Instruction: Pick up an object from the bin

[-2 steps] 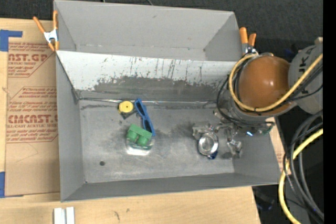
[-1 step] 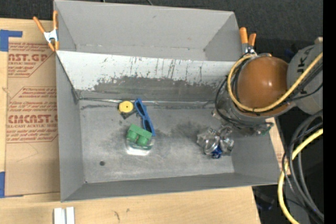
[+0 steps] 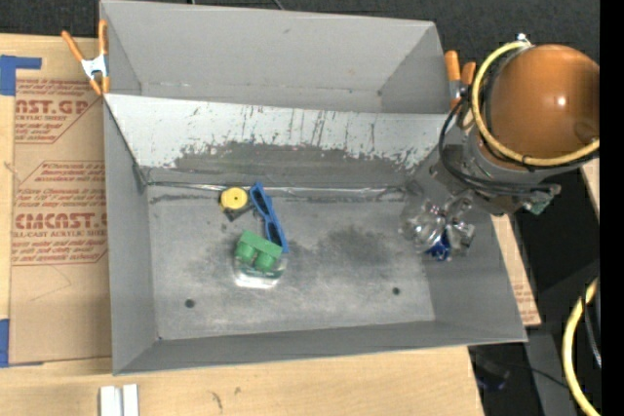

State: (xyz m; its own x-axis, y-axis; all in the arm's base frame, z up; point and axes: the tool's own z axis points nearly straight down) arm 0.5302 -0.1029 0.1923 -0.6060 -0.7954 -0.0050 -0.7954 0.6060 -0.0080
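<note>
A grey metal bin [image 3: 292, 83], set on a pale wooden counter [image 3: 292, 385], is seen from above. Its walls are sloped inward, so loose things are likely funnelled down onto the flat, scuffed floor, where they can be reached.

The arm [image 3: 507, 170] is brought in over the right rim, its wrist capped by a rounded orange cover [image 3: 541, 97]. The end effector [image 3: 441, 231] is hung low over the right side of the floor, close to the foot of the right wall. Whether it is open or closed cannot be told. A small blue patch [image 3: 438, 250] is seen at its lower end. Whether that is a thing of the bin or a part of the robot cannot be told, so no grasp can be claimed.

The things that can be made out are gathered left of centre, well apart from the end effector. A green block [image 3: 257, 250] with two rounded humps is rested on a clear piece [image 3: 255, 276]. Its upper side is touched by a narrow blue strip [image 3: 269, 214], laid slantwise toward the back wall. A small yellow disc [image 3: 233, 199] is placed just beside the strip's upper end, near the foot of that wall.

The pick is judged not yet confirmed. With the three things crowded together, more than one is at risk of being caught or nudged if a grasp is tried there.
</note>
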